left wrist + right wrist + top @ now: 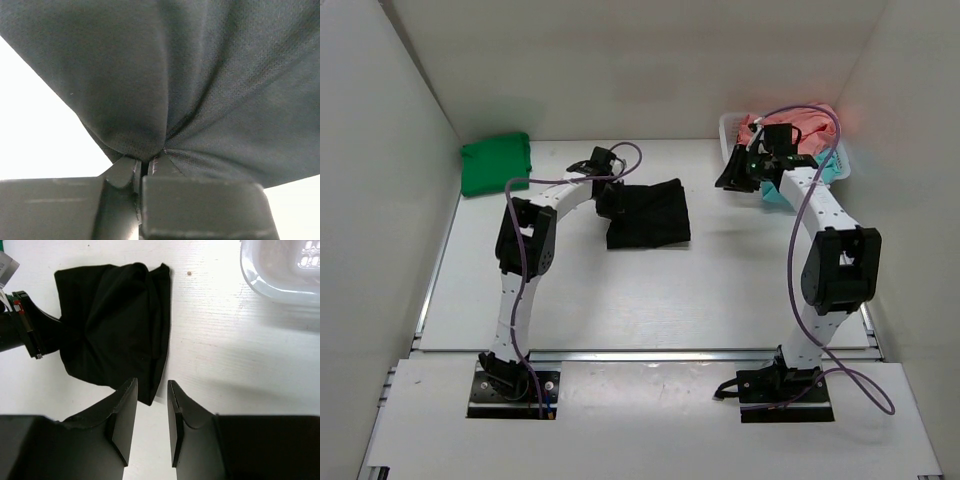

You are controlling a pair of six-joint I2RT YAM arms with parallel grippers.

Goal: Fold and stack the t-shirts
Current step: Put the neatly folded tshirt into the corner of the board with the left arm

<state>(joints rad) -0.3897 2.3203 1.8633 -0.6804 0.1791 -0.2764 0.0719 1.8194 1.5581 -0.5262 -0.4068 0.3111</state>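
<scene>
A folded black t-shirt (pixel 650 215) lies mid-table. My left gripper (pixel 610 195) is at its left edge and shut on a pinch of the black cloth (pixel 200 75), which bunches into the closed jaws (pixel 146 162). A folded green t-shirt (pixel 495 163) rests at the back left. A coral-pink t-shirt (pixel 800 122) fills the basket, and a teal t-shirt (pixel 775 195) shows beside my right arm. My right gripper (pixel 732 175) hovers left of the basket, open and holding nothing (pixel 152 390), looking toward the black t-shirt (pixel 115 320).
The white plastic basket (pixel 730 125) stands at the back right, its corner visible in the right wrist view (pixel 280 275). White walls enclose the table on three sides. The left arm's wrist (pixel 25 325) shows at the black t-shirt's edge.
</scene>
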